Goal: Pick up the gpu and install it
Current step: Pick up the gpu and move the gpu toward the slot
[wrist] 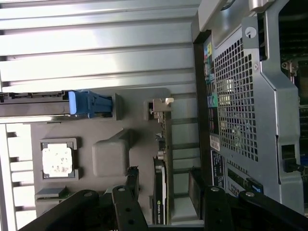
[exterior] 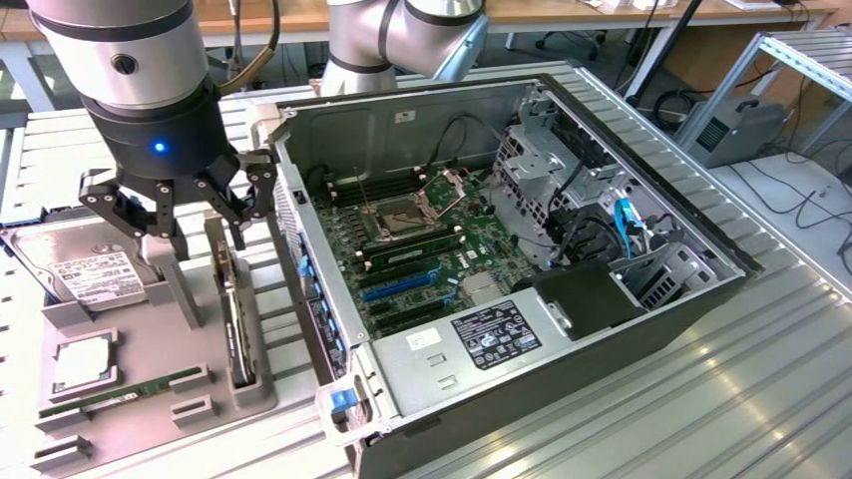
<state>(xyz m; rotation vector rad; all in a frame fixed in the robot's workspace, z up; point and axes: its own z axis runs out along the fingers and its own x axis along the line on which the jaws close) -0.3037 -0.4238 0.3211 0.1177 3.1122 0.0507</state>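
Note:
The gpu stands on its long edge in a slot of the grey holder tray, just to the exterior view's left of the open PC case. My gripper hangs open over the card's far end, with nothing held. In the wrist view the gpu is seen edge-on with its silver end bracket, and the gripper straddles it. One of the black fingers stands on each side of the card, apart from it. The motherboard lies exposed inside the case, with blue expansion slots.
The tray also carries a hard drive, a CPU and a green RAM stick. The case's rear wall rises close beside the gpu. Ribbed metal table surrounds everything.

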